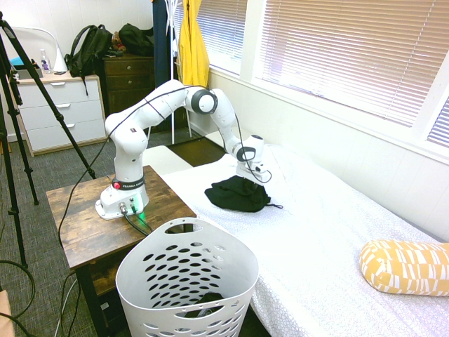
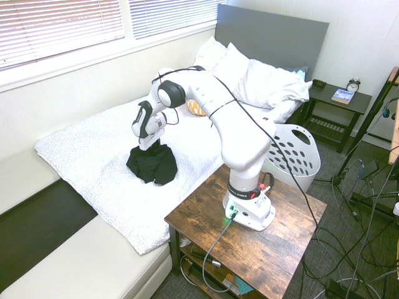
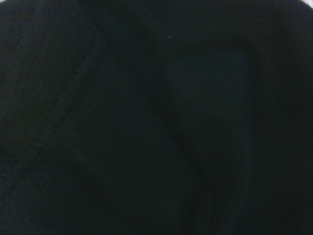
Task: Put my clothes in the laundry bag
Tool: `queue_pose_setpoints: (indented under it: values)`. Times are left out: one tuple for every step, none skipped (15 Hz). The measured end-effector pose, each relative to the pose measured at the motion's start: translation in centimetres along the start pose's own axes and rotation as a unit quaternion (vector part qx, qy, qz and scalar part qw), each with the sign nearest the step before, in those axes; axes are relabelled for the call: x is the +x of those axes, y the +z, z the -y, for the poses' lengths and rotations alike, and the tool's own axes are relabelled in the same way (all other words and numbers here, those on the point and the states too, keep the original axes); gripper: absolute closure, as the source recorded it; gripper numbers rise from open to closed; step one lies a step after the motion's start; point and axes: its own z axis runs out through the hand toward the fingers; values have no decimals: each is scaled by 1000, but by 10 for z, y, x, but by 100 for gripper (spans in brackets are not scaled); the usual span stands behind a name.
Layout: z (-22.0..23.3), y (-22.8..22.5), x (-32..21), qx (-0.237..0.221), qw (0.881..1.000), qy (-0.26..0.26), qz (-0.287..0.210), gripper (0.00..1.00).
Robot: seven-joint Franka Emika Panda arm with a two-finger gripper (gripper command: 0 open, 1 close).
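Observation:
The clothes (image 1: 237, 194) are a crumpled black garment lying on the white bed cover near the foot of the bed, with a thin cord trailing off one side. My gripper (image 1: 245, 175) points down and presses into the top of the heap (image 2: 151, 165); its tips are buried in the fabric. Black cloth (image 3: 156, 117) fills the whole wrist view. The laundry bag (image 1: 186, 281), a tall white basket with oval holes, stands on the floor between the bed and the wooden table, also seen as the white basket (image 2: 293, 156) behind the arm's base. Something dark lies at its bottom.
The arm stands on a wooden side table (image 1: 77, 217) beside the bed. A yellow patterned pillow (image 1: 407, 267) lies further up the bed, white pillows (image 2: 262, 81) at the headboard. A yellow garment (image 1: 193, 49) hangs by the window, and a black backpack (image 1: 88, 49) rests on a dresser.

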Motion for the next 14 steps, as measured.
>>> queue_pose_setpoints:
  values:
    - [0,1,0,0,1000,1,0,100]
    - [-1,1,0,0,1000,1,1,100]
    - [-2,2,0,-1,1000,2,1,100]
    - [-2,2,0,-1,1000,2,1,100]
    - [-2,2,0,-1,1000,3,1,100]
    - [-2,2,0,0,1000,4,1,100]
    - [-2,2,0,1,1000,5,2,100]
    - [-3,2,0,1,1000,6,2,100]
    - [-3,3,1,1,1000,8,3,100]
    - [-3,3,1,2,1000,8,3,100]
    - [-3,4,2,2,1000,8,2,100]
    - [-2,4,2,2,1000,8,1,100]
    - [-3,3,3,2,1000,9,0,100]
    - [-3,1,5,3,1000,12,-1,100]
